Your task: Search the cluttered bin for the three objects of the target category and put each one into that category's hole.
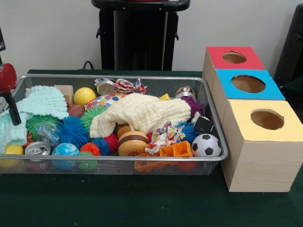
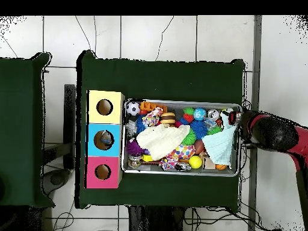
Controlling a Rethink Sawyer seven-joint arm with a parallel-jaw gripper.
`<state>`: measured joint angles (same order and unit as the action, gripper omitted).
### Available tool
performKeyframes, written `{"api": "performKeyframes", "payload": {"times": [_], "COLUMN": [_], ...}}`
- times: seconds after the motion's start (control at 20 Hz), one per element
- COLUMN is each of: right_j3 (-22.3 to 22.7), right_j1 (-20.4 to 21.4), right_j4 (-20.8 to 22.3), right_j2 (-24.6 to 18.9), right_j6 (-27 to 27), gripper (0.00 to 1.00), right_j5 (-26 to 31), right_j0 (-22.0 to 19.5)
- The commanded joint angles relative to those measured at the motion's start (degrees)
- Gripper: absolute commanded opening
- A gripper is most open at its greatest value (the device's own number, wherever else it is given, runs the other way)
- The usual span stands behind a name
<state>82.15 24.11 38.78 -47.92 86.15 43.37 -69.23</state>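
Note:
The silver wire-mesh bin [image 1: 118,77] is heaped with toys: a cream cloth [image 1: 142,113], a mint cloth [image 1: 40,101], a soccer ball [image 1: 206,145], a yellow ball [image 1: 84,95], a toy burger [image 1: 132,142], a can [image 1: 37,149] and spiky balls. Three wooden boxes stand beside it, with a red top [image 1: 235,57], a blue top [image 1: 248,84] and a yellow top [image 1: 266,119], each with a round hole. My gripper [image 1: 13,113] hangs at the bin's end farthest from the boxes, over the mint cloth. In the overhead view it [image 2: 243,127] is at the bin's [image 2: 180,174] right end.
The bin and boxes sit on a green table cover [image 1: 142,203]. A black stand [image 1: 139,38] stands behind the bin. In the overhead view a second green table [image 2: 21,132] lies left of the boxes. Something pale shows inside the blue box's hole [image 2: 106,139].

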Motion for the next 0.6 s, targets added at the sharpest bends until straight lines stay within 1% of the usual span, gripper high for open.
{"api": "performKeyframes", "payload": {"times": [0.05, 0.2, 0.3, 0.4, 0.45, 0.6], "right_j3": [-1.32, -0.89, 0.41, 2.89, 4.74, 7.83], "right_j1": [0.4, 0.52, 1.33, 3.06, 4.63, 7.18], "right_j4": [1.24, 1.05, 0.75, 0.17, -0.3, -1.13], "right_j2": [0.94, 1.0, 1.02, 1.01, 0.99, 1.0], "right_j6": [-17.03, -16.81, -16.04, -14.53, -13.3, -11.07], "gripper": [1.0, 1.0, 1.0, 1.0, 1.0, 1.0], "right_j5": [6.43, 6.58, 6.57, 6.44, 6.43, 6.17], "right_j0": [-0.08, -0.13, -0.32, -0.73, -0.98, -1.26]}}
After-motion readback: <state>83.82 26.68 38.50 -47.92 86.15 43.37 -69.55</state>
